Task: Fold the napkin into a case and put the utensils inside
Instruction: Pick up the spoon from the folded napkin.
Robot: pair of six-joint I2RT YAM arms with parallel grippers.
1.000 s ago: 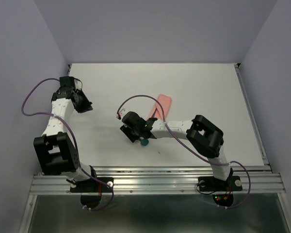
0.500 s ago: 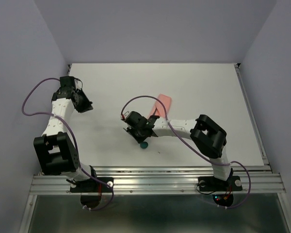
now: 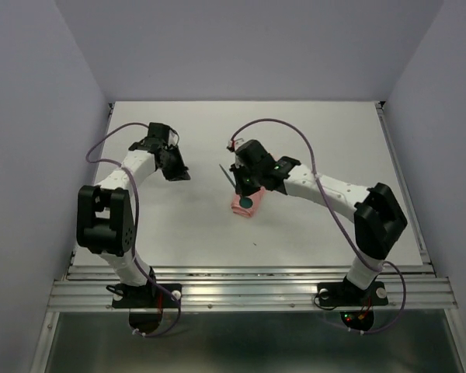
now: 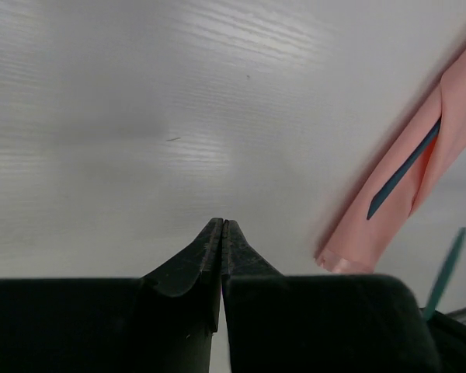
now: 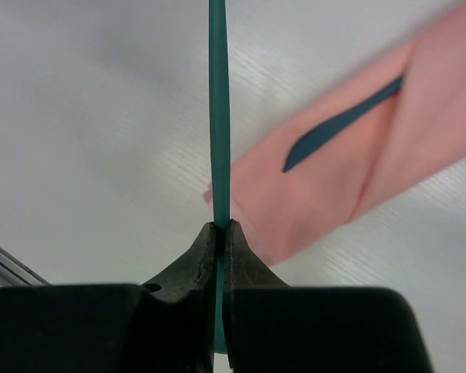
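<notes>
The left arm (image 3: 132,165) rises from the near left edge of the bench, bends at its dark elbow and reaches inward over the left half, with its wrist angled toward the middle. The left claw (image 4: 223,227) has its jaws pressed together with nothing between them. The right arm (image 3: 326,190) stretches from the near right edge — elbow out toward the right side — to the bench's middle, where the right claw (image 5: 221,228) is clamped on a thin teal utensil (image 5: 218,116).

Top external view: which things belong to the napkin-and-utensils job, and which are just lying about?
Job: pink napkin case; tucked teal utensil inside it; held teal utensil, in the right gripper.
Just there: purple cables; white table.
</notes>
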